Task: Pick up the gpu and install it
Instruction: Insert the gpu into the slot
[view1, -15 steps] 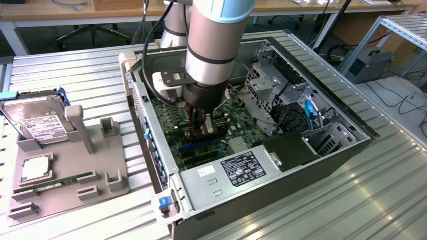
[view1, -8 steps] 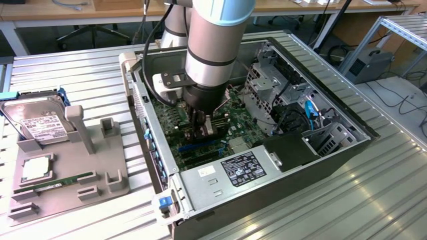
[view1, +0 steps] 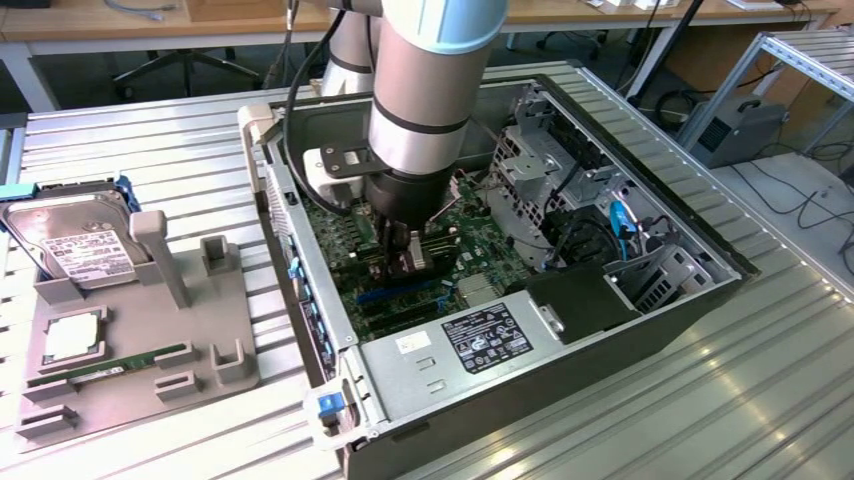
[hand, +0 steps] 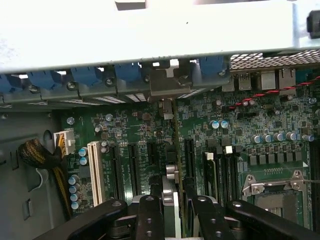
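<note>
Wrist view: jaws (hand: 172, 200) grip the gpu (hand: 172, 150) edge-on over the motherboard (hand: 240, 125).

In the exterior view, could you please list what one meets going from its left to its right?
Hard drive → grey parts holder → computer case, with the gripper holding the gpu over the motherboard → drive cage.

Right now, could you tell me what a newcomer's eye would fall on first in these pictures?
First, the robot arm reaching down into the open computer case, its fingers closed on the gpu, held edge-on over the green motherboard. Next, on the exterior view's left, a grey holder tray carrying a silver hard drive and a slim RAM stick.
</note>
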